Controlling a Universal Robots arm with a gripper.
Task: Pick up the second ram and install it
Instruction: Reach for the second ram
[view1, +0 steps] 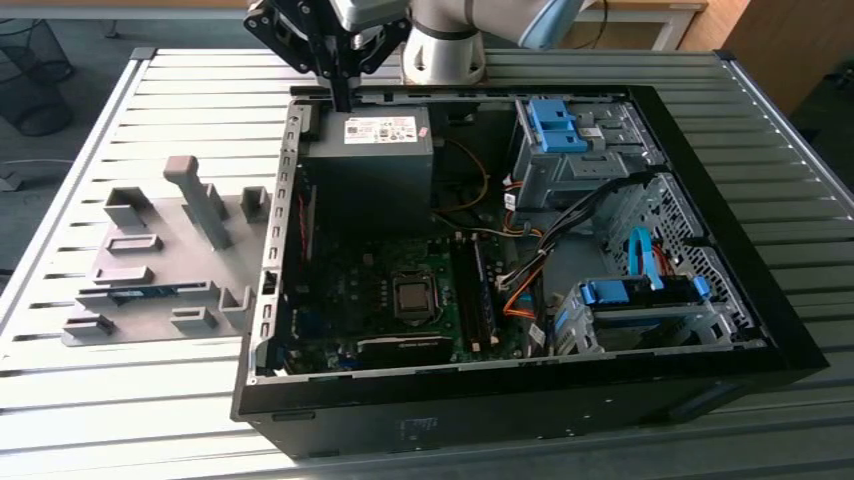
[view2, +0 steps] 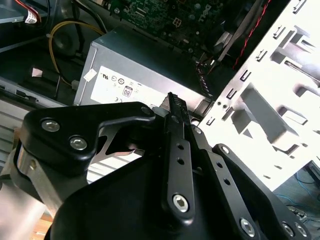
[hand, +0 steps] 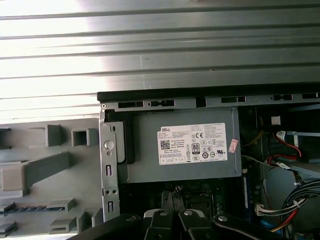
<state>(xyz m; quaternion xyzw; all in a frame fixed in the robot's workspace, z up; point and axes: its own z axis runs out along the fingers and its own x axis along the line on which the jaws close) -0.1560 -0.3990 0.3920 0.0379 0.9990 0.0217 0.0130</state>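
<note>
**A:** Where does the gripper (view1: 343, 98) stand?

**B:** It hangs over the far rim of the open computer case (view1: 747, 250), tips pointing down. The grey power supply (view1: 367, 165) lies directly beneath and just ahead of it. The first wrist view looks down on that same box and its pale label.

**A:** And the fingers (view2: 176, 150)?

**B:** They are pressed together. In the exterior view they show as one thin black bar, with nothing pinched between them.

**A:** Then where is the second ram (view1: 138, 293)?

**B:** It is not in the gripper's grasp. It lies flat as a blue-green strip in the grey holder (view1: 160, 215), which sits on the slatted table (view1: 107, 400) outside the case. That puts it well apart from the gripper, lower down and off toward the exterior view's left.

**A:** What lies between the gripper and the slots?

**B:** The power supply comes first. The motherboard (view1: 360, 290) lies past it, deeper in the case and well below the fingertips.
</note>
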